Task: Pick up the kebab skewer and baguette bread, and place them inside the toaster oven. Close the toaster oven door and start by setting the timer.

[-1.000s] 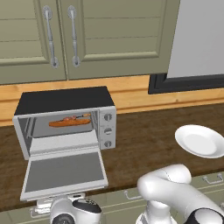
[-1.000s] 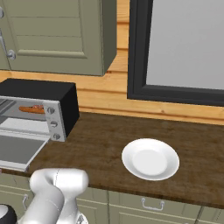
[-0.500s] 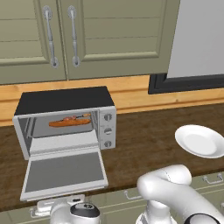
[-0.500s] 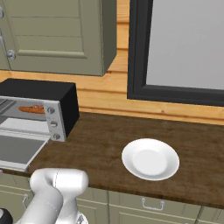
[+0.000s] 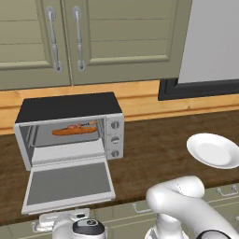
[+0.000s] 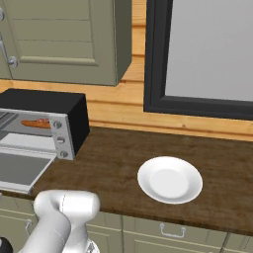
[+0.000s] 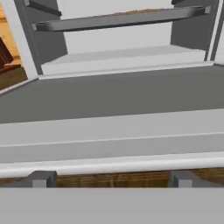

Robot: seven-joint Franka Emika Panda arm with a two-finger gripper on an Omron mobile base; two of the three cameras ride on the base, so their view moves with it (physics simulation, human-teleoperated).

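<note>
While its silver-framed glass drop-down door (image 5: pixel 69 183) lies flat open on the dark wooden table (image 5: pixel 158 144), the boxy silver-grey toaster oven (image 5: pixel 70 128) holds the slim orange-brown baguette (image 5: pixel 73 131) on its rack, with the thin red-brown kebab skewer (image 5: pixel 80 125) just behind it. At 6 o'clock from the door, the robot's dark two-fingered hand (image 7: pixel 109 179) sits low before the bar handle (image 7: pixel 112 165), fingers spread wide, gripping nothing. A round white plate (image 5: pixel 214 150) rests at the oven's 3 o'clock, well apart.
</note>
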